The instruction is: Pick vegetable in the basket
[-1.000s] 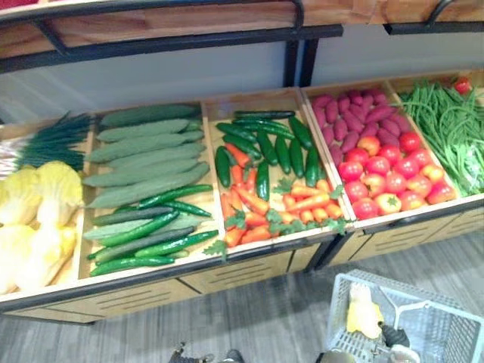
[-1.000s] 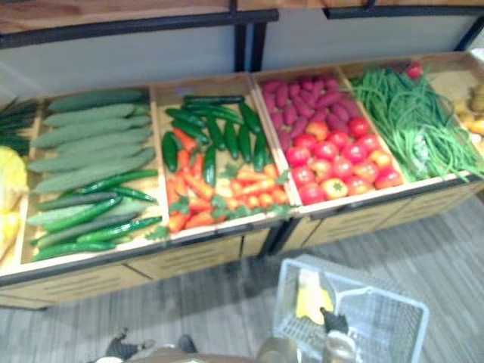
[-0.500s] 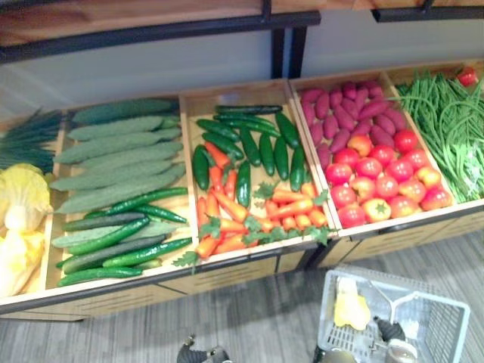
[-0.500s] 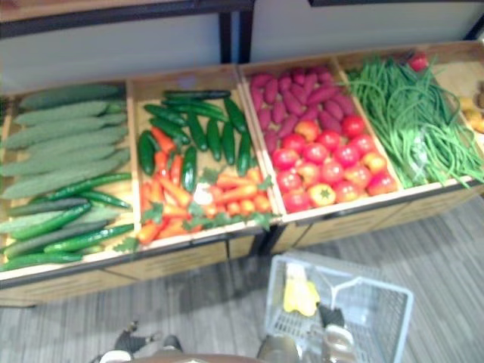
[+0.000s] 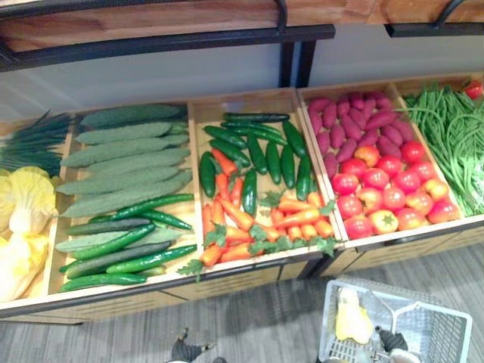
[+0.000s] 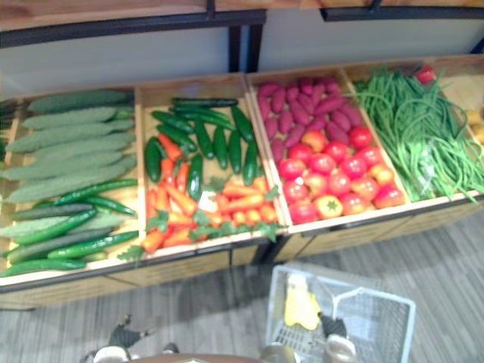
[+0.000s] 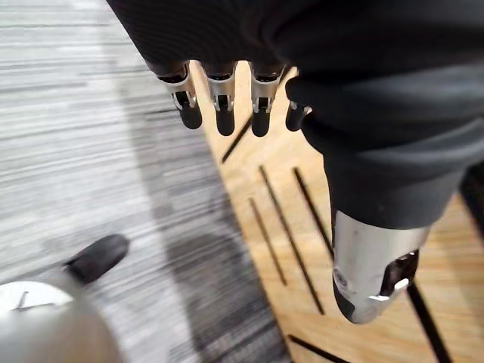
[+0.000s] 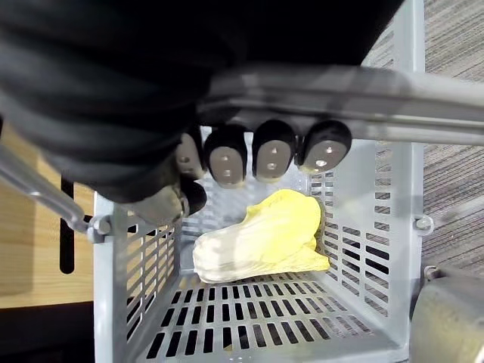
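A grey slatted plastic basket (image 5: 442, 333) hangs low at the right, in front of the stand. My right hand (image 8: 265, 155) is shut on the basket's handle (image 8: 423, 98), its fingers curled round the bar. One yellow-white leafy cabbage (image 8: 265, 238) lies on the basket floor and also shows from above as the cabbage (image 5: 352, 318). My left hand (image 7: 219, 94) hangs beside the stand's wooden front panel (image 7: 302, 227), fingers straight and holding nothing. It appears low in the head view as the left hand (image 5: 189, 352).
The wooden stand (image 5: 249, 276) holds bins of yellow cabbages (image 5: 26, 219), pale gourds with cucumbers (image 5: 121, 162), carrots with dark cucumbers (image 5: 257, 212), tomatoes and purple sweet potatoes (image 5: 378, 181), and green beans (image 5: 454, 136). A dark shelf beam (image 5: 166, 41) runs overhead. Grey floor lies below.
The whole picture swayed sideways and back, so the camera moved. The basket stays hanging from my right hand with the cabbage in it, and my left hand stays low.
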